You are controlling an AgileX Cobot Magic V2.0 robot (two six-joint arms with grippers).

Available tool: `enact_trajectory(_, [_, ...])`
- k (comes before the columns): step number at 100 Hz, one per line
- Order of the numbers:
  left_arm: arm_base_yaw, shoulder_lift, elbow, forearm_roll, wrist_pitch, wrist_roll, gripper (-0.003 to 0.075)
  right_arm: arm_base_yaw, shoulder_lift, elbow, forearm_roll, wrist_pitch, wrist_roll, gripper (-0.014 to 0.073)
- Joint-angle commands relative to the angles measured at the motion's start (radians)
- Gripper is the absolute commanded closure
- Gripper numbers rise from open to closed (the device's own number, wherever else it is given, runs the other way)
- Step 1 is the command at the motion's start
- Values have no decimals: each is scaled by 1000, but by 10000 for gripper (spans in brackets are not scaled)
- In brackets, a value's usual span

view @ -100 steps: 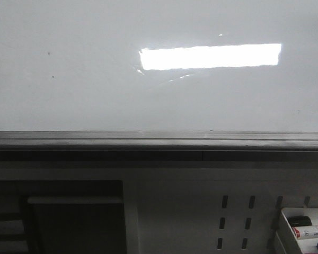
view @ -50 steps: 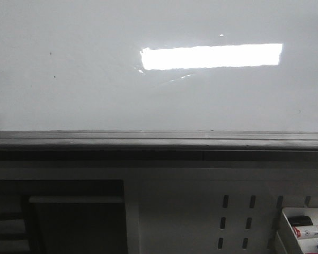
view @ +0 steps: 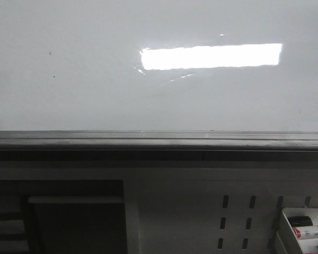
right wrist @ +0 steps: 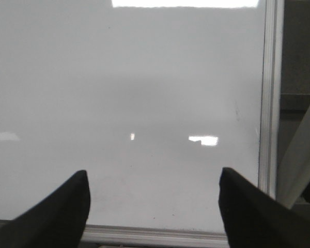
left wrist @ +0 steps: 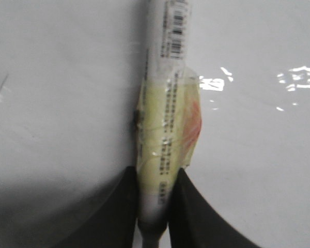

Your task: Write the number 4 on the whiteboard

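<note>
The whiteboard point(view: 95, 100) fills the upper front view, glossy white with a dark grey frame edge point(view: 159, 140) and a bright rectangular light reflection point(view: 211, 56). No drawn 4 shows on it, only tiny dark specks. Neither gripper appears in the front view. In the left wrist view my left gripper point(left wrist: 153, 178) is shut on a white marker point(left wrist: 165, 129) wrapped in yellowish tape, over the whiteboard point(left wrist: 57, 103); the marker's tip is out of view. In the right wrist view my right gripper point(right wrist: 154, 178) is open and empty above the whiteboard point(right wrist: 144, 103), near its frame corner.
Below the board's frame stands a grey perforated panel with slots point(view: 236, 219). A white tray point(view: 286, 233) at the lower right holds markers point(view: 310, 232). A dark opening with a shelf point(view: 74, 211) lies at the lower left. The board's right frame point(right wrist: 268, 103) shows in the right wrist view.
The front view has shifted very slightly; nothing on the board has changed and no mark has appeared.
</note>
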Motion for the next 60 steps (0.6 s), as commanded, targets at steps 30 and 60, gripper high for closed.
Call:
enact_trajectory(30, [-117, -100, -363, 43, 703, 308, 741, 63, 262, -300, 530, 332, -567, 123])
enact_trajectory(60, [-324, -96, -411, -243, 847, 716, 741, 180, 542, -432, 781, 503, -949, 125])
